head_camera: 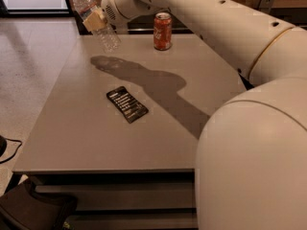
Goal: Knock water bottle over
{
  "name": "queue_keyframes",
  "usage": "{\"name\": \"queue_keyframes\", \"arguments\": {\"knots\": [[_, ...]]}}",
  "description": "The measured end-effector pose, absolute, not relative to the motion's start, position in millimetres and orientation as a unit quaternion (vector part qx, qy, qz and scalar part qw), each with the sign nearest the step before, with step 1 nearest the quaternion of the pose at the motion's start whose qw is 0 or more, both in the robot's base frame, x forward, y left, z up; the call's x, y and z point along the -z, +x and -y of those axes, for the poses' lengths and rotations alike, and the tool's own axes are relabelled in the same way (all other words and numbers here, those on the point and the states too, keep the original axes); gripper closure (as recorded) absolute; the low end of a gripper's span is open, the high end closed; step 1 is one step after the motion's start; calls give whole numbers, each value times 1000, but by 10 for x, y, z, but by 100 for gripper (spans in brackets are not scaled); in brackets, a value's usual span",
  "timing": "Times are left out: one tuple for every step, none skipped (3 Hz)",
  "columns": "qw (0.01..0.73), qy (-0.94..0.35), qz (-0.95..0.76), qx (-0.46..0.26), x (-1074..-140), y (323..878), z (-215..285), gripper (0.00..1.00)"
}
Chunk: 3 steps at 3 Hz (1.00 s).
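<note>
The water bottle (110,36) is clear and ribbed, with a white cap and a pale label band. It hangs tilted above the far left corner of the grey table (72,128), cap up and to the left, its base clear of the top. My gripper (96,20) is at the end of the white arm reaching in from the right. It is shut on the bottle's middle, with a beige finger (95,18) across the label. The bottle's shadow falls on the table just below it.
An orange-red soda can (162,31) stands upright at the table's far edge, right of the bottle. A black flat device (127,104) lies mid-table. My arm spans the right side. A dark bag (29,210) sits on the floor at the near left.
</note>
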<state>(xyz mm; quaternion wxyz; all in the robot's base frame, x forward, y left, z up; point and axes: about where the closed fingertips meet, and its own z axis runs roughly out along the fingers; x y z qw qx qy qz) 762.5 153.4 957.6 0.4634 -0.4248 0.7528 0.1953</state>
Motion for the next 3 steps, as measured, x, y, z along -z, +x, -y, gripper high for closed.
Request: {"name": "queue_keyframes", "arguments": {"knots": [[437, -433, -770, -168, -9550, 7615, -1448, 100], [408, -448, -784, -135, -9486, 7633, -1414, 100], [359, -467, -804, -86, -9302, 7666, -1395, 100]]}}
